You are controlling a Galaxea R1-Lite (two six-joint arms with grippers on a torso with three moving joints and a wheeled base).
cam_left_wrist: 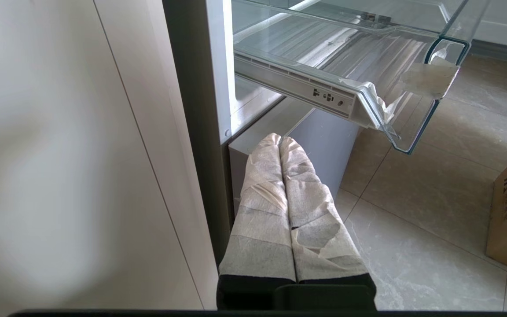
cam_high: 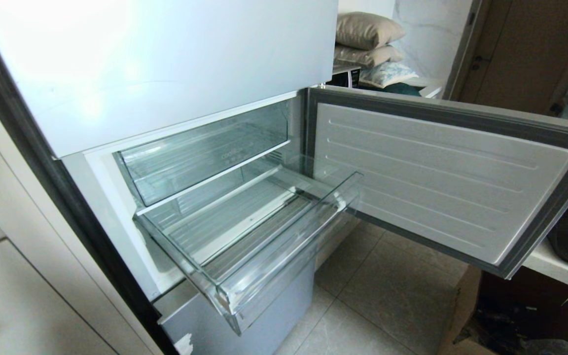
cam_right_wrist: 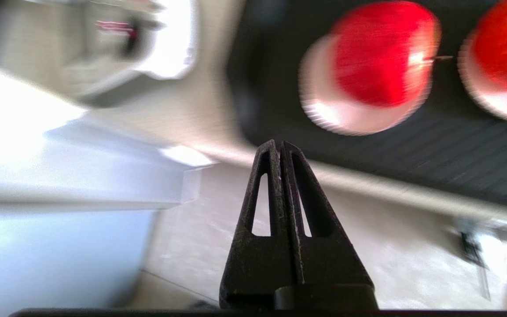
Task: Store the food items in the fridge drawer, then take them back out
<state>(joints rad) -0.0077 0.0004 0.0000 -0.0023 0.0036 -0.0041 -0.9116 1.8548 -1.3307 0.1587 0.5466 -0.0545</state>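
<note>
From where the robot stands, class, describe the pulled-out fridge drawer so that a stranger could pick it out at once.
Find the pale blue-grey fridge with its lower door swung open. Two clear plastic bins sit in the open compartment. The fridge drawer is the lower one, pulled out over the tiled floor, with a ribbed floor and thick transparent front lip; the upper bin stays pushed in and bears faint lettering.

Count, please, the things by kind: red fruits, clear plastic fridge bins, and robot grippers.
Round red fruits on the black tray: 2
Clear plastic fridge bins: 2, upper bin, pulled-out drawer
Grippers: 2, left gripper, right gripper
Total: 6
</note>
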